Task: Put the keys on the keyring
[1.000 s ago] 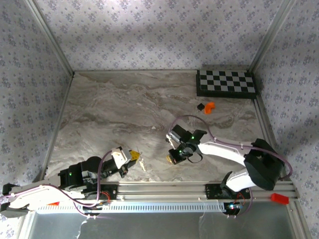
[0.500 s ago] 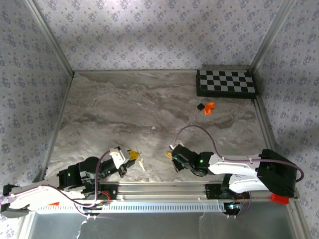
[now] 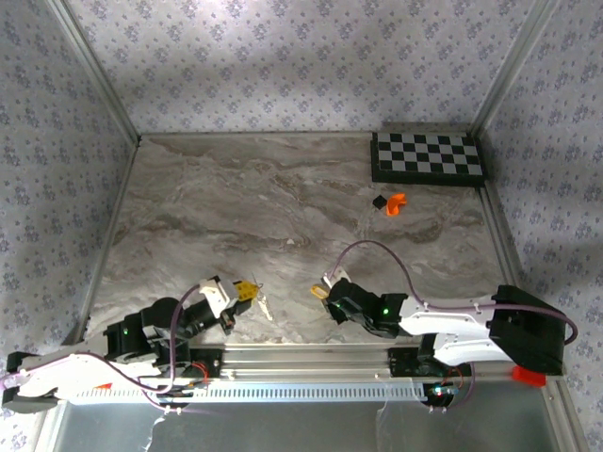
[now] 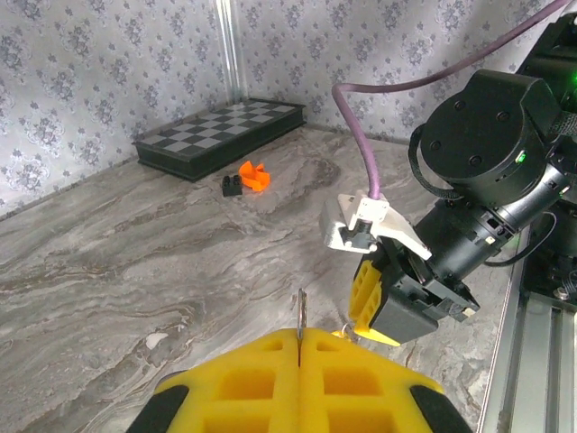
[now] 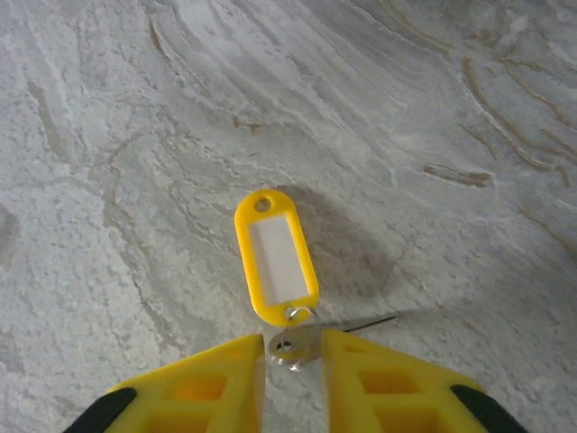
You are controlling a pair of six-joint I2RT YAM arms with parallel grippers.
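- By the surface's (image 3: 236, 207) near edge, left end effector (image 4: 299, 343) clamps a thin blade (image 4: 300, 311), probably a key.
- Right end effector (image 5: 294, 361), parted, straddles a yellow-tagged key (image 5: 293, 345).

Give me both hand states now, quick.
Left hand: closed on a thin metal piece, seen edge-on.
Right hand: slightly open around the metal end of the yellow key tag.

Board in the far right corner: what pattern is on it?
The board has black-and-white checks, clearest in the top external view.
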